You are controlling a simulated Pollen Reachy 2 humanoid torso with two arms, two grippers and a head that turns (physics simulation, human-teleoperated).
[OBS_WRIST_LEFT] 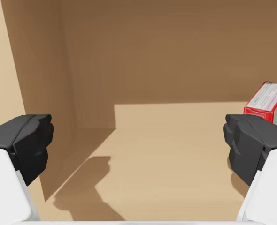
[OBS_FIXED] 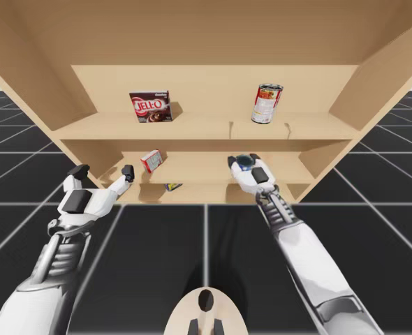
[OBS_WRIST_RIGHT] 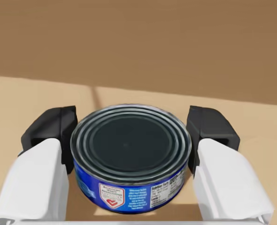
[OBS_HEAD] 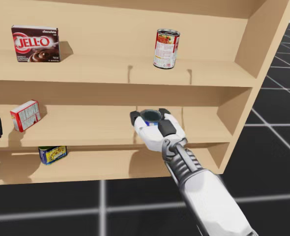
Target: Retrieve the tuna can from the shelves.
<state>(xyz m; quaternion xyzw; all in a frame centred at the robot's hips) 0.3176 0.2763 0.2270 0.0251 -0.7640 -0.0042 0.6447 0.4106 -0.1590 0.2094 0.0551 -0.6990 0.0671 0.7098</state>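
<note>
Gripping the blue tuna can (OBS_WRIST_RIGHT: pixel 130 154) on the middle shelf (OBS_HEAD: pixel 86 129), the right pincer (OBS_WRIST_RIGHT: pixel 130 127) is clamped on its sides, so the next move likely calls for level withdrawal, while the left pincer (OBS_WRIST_LEFT: pixel 138 140) is apart.

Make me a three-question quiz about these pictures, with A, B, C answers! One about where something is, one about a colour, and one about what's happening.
1. Where does the tall can stand?
A) top shelf
B) middle shelf
C) floor

2. What colour is the tuna can's side?
A) green
B) pink
C) blue

3. The right end effector is:
A) open and empty
B) shut on the tuna can
C) shut on a spoon

Answers:
1 A: the head view shows it on the highest board.
2 C: the right wrist view shows a blue label round it.
3 B: both fingers press the can from two sides.
</note>
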